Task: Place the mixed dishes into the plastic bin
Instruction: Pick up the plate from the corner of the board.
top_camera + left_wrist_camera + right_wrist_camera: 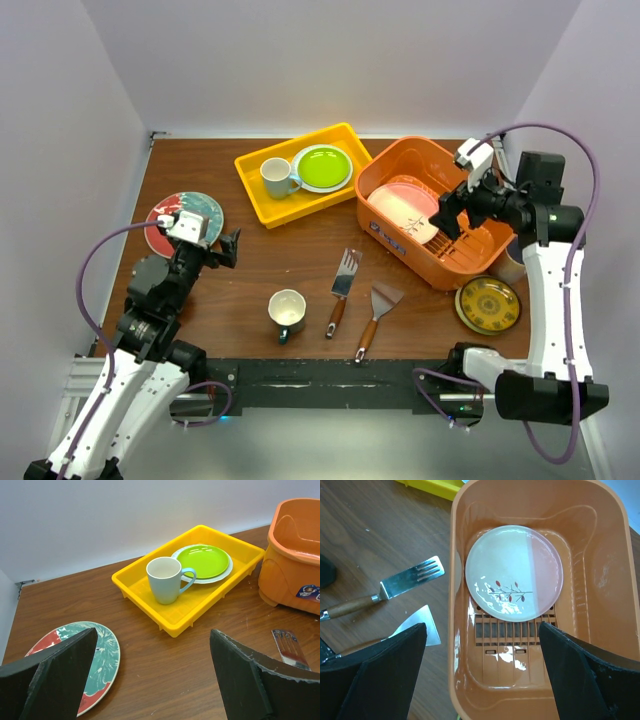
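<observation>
The orange plastic bin (455,268) stands at the right, and a cream-and-pink plate (514,572) lies flat on its slotted bottom. My right gripper (450,214) hangs open above the bin (454,605), holding nothing. A red-and-teal plate (102,657) lies at the table's left, just left of my open, empty left gripper (228,248). A dark-teal mug (287,311) stands near the front middle. A yellow patterned plate (487,304) rests in front of the bin. A lime green plate (322,167) lies in the yellow tray.
The shallow yellow tray (262,206) at the back also holds a white mug (165,579) with a pale-blue handle. Two wooden-handled metal spatulas (342,288) (375,316) lie between the teal mug and the bin. White walls enclose the table.
</observation>
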Motion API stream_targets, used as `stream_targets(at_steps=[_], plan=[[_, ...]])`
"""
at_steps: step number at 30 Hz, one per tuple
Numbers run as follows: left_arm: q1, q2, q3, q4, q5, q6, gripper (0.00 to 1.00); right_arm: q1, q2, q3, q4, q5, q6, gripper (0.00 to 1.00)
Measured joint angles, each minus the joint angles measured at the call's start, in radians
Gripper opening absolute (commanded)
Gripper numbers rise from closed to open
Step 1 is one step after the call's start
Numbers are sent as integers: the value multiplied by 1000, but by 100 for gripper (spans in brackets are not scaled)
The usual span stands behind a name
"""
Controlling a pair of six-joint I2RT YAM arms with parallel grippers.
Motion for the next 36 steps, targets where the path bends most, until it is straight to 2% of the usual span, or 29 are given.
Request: stream_targets(at_steps=[17,36], plan=[[0,20,0,0,0,-6,100,0,-167,-44,-153,44,-109,99],[0,5,-16,5,34,-16,100,1,-257,-129,-234,142,-122,99]])
